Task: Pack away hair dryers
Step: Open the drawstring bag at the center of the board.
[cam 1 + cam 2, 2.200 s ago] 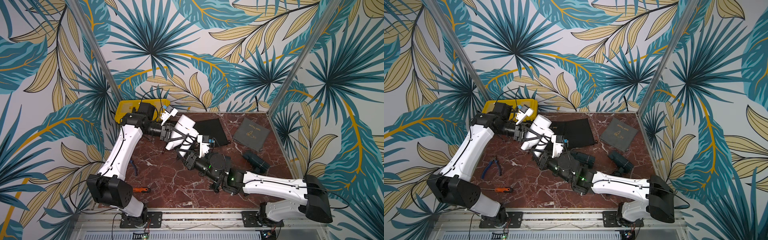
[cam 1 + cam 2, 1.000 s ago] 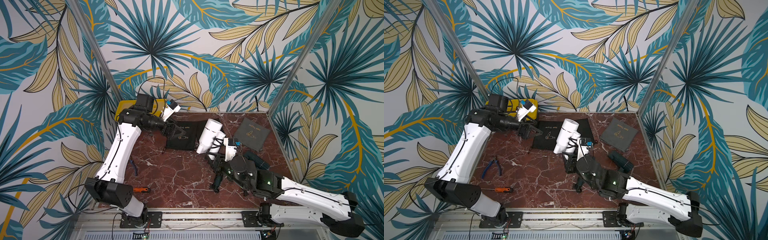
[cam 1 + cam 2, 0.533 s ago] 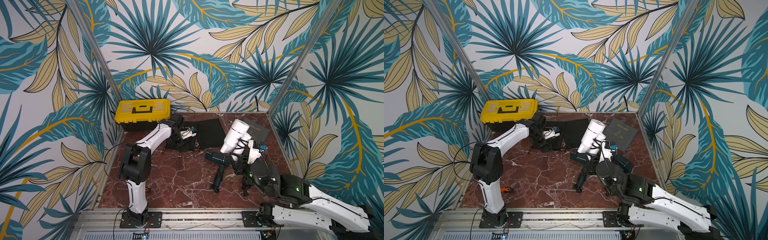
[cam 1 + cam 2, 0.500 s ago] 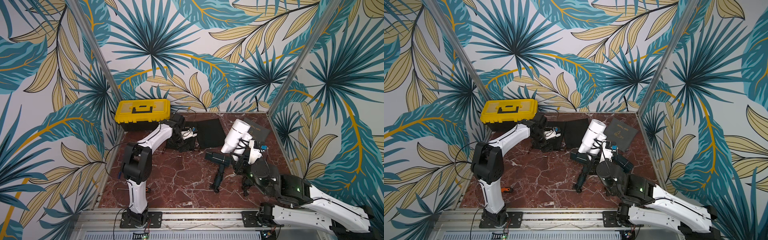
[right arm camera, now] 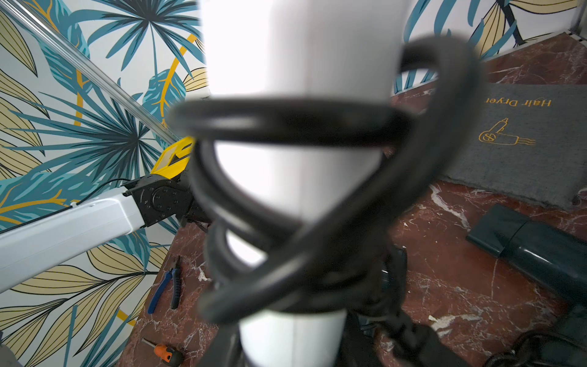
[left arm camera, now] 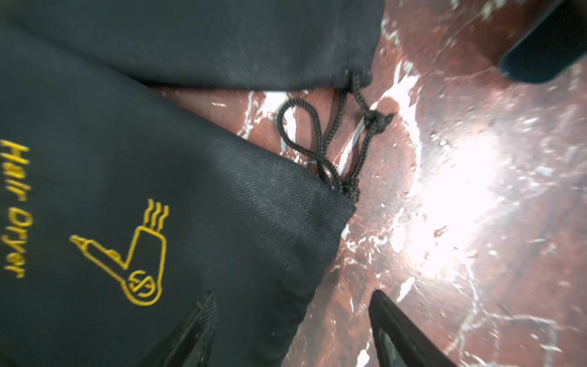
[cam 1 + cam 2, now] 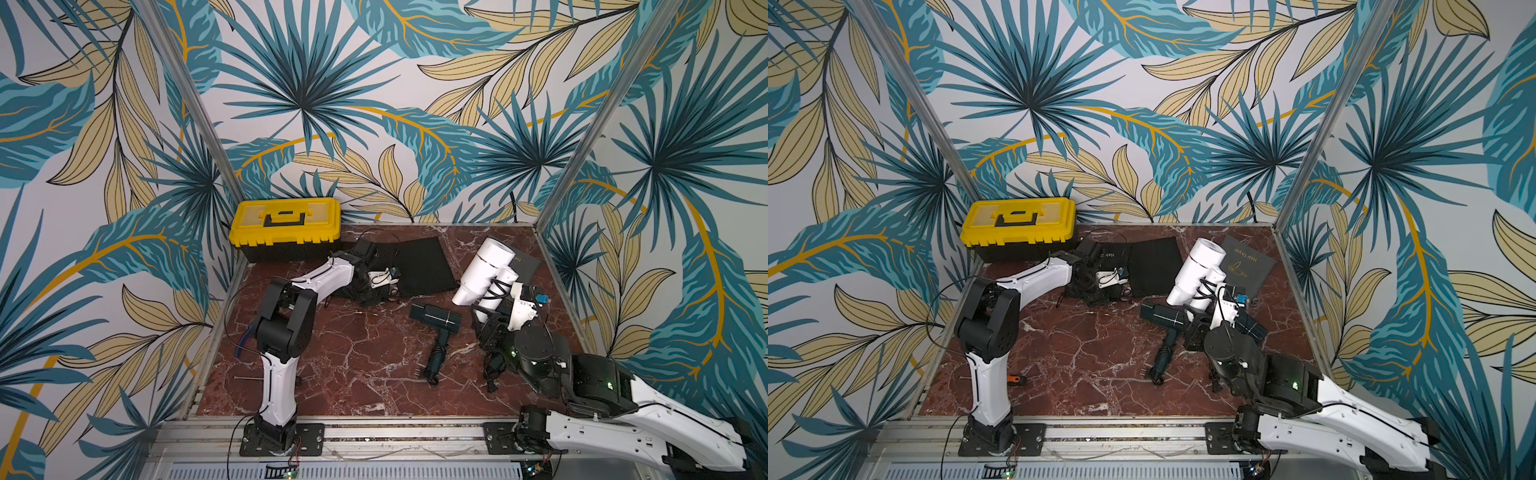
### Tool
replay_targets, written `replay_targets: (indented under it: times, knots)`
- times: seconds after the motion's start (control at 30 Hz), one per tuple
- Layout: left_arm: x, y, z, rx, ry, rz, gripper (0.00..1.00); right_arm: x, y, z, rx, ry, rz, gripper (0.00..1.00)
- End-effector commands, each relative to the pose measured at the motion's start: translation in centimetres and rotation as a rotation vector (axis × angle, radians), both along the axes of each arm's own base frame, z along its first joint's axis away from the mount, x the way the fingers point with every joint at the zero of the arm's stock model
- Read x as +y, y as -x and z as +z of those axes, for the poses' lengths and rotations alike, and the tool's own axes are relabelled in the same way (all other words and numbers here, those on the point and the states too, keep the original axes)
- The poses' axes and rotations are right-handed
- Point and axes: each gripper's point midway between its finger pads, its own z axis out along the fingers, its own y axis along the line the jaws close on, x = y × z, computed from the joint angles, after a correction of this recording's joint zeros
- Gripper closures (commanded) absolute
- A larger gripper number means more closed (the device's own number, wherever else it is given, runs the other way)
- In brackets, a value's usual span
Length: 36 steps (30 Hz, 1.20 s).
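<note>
**Item 1 – white hair dryer** (image 7: 484, 266): held off the desk (image 7: 353, 374) toward its right rear. The barrel tilts up toward the back wall, and a black cord (image 5: 286, 117) is looped around the handle. It shows in both top views and, blurred and very close, in the right wrist view.

**Item 2 – right end effector** (image 7: 485, 313): pinching the lower handle of the white hair dryer. Its fingers are mostly hidden behind the cord loops.

**Item 3 – dark teal hair dryer** (image 7: 436, 321): lying flat mid-desk with the handle toward the front edge and its cord bundled at the handle's end. It is apart from both arms.

**Item 4 – second dark teal hair dryer** (image 5: 540, 251): lying on the desk near the right side, just beside the right arm, which hides most of it in the top views.

**Item 5 – left end effector** (image 6: 292, 295): lowered at the rear left with jaws spread. One finger is over a black pouch (image 6: 127, 206) stitched "Hair Dryer" in yellow, the other over bare desk, and the pouch's edge lies between them. Whether it touches the cloth cannot be told.

**Item 6 – second black pouch** (image 7: 422, 266): flat, just beside the first. A knotted drawstring (image 6: 333, 143) lies on the desk between the two.

**Item 7 – grey pouch** (image 7: 1250, 262): flat at the right rear, behind the white hair dryer.

**Item 8 – yellow toolbox** (image 7: 286, 224): closed, in the rear left corner.

**Item 9 – blue-handled pliers** (image 5: 165, 286) and **orange-handled screwdriver** (image 5: 163, 351): on the desk's left side, near the left arm's base.
</note>
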Motion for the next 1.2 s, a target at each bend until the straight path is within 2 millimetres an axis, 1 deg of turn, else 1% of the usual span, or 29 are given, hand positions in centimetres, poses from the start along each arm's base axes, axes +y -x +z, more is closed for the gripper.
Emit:
replay_targets:
  times: [0.0,0.17,0.2,0.3,0.43,0.5,0.53,0.57,0.63,0.7,0.8,0.93,0.97,1.03,1.17]
  knots:
    - [-0.5,-0.6,-1.0,-0.036,-0.005,-0.013,0.3,-0.7,-0.3,0.5,-0.035,-0.023,-0.038,1.0]
    - [-1.1,-0.7,-1.3,-0.035,0.001,-0.019,0.43,-0.7,-0.2,0.6,-0.037,-0.027,-0.033,1.0]
    - [-1.1,-0.6,-1.4,-0.034,0.0,-0.02,0.45,-0.7,-0.2,0.6,-0.037,-0.026,-0.032,1.0]
    - [-1.2,-0.6,-1.6,-0.034,-0.001,-0.024,0.55,-0.6,-0.2,0.6,-0.037,-0.028,-0.03,1.0]
    - [-1.1,-0.6,-2.0,-0.04,-0.009,-0.021,0.72,-0.5,-0.2,0.6,-0.039,-0.03,-0.025,1.0]
    - [-1.0,-0.7,-2.1,-0.042,-0.009,-0.017,0.76,-0.5,-0.2,0.6,-0.04,-0.03,-0.025,1.0]
    - [-1.0,-0.7,-2.1,-0.043,-0.008,-0.015,0.81,-0.5,-0.2,0.7,-0.041,-0.031,-0.024,1.0]
    - [-1.1,-0.7,-2.0,-0.047,-0.007,-0.013,0.89,-0.5,-0.2,0.7,-0.042,-0.032,-0.023,1.0]
    - [-1.0,-1.0,-1.8,-0.061,-0.008,-0.003,1.0,-0.4,-0.2,0.7,-0.044,-0.03,-0.021,1.0]
    - [-0.9,-1.4,-1.3,-0.076,-0.011,0.011,1.0,-0.5,-0.2,0.7,-0.041,-0.016,-0.018,1.0]
    - [-0.8,-1.9,0.3,-0.109,-0.003,0.044,1.0,-0.7,-0.1,0.9,-0.023,0.029,-0.015,1.0]
    - [-1.0,-1.8,4.6,-0.123,0.045,0.098,1.0,-0.2,0.2,1.8,0.01,0.105,0.03,1.0]
    - [-1.0,-1.7,5.6,-0.118,0.055,0.113,1.0,0.2,0.3,2.1,0.019,0.122,0.05,1.0]
    - [-1.2,-1.5,8.3,-0.111,0.091,0.149,1.0,1.4,0.4,2.5,0.037,0.147,0.106,1.0]
    - [-1.7,-1.2,12.8,-0.104,0.185,0.232,1.0,4.6,0.5,2.5,0.083,0.177,0.211,1.0]
